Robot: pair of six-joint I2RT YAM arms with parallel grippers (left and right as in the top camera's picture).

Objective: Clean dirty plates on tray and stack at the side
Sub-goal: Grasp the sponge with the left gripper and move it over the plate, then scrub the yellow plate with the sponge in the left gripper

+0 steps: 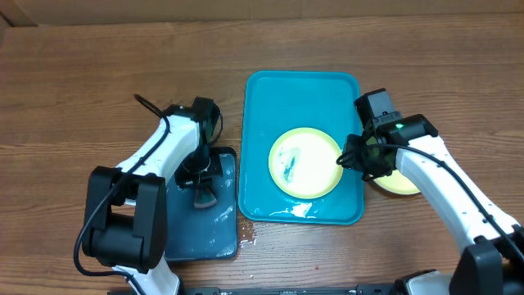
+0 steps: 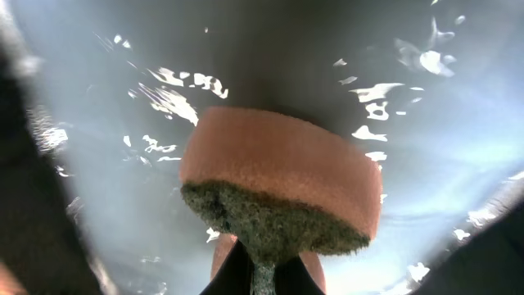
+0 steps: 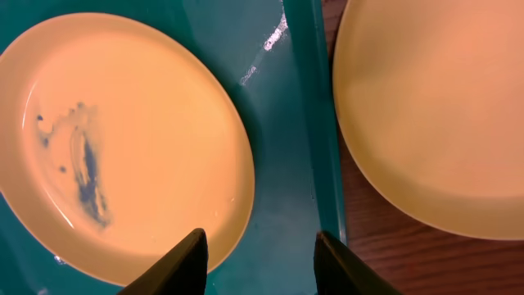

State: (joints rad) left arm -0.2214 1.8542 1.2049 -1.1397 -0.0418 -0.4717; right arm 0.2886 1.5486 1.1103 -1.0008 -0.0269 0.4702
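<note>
Roughly partway: one smeared dirty plate [image 1: 305, 163] sits on the tray [image 1: 303, 94] mid-desk, a clean-looking plate [image 1: 403, 184] is set aside toward the right edge, left gripper [image 1: 202, 195] clenched on sponge [image 2: 282, 176] in the front-left basin [image 1: 217, 229], right gripper [image 3: 260, 243] released over the tray's right rim.

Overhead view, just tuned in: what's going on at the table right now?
The left gripper holds a sponge down in the wet dark basin. The right gripper hangs open over the turquoise tray at its right rim, between the one smeared plate on the tray and a clean-looking plate on the table beside it. Whether more plates lie under that one cannot be told.
</note>
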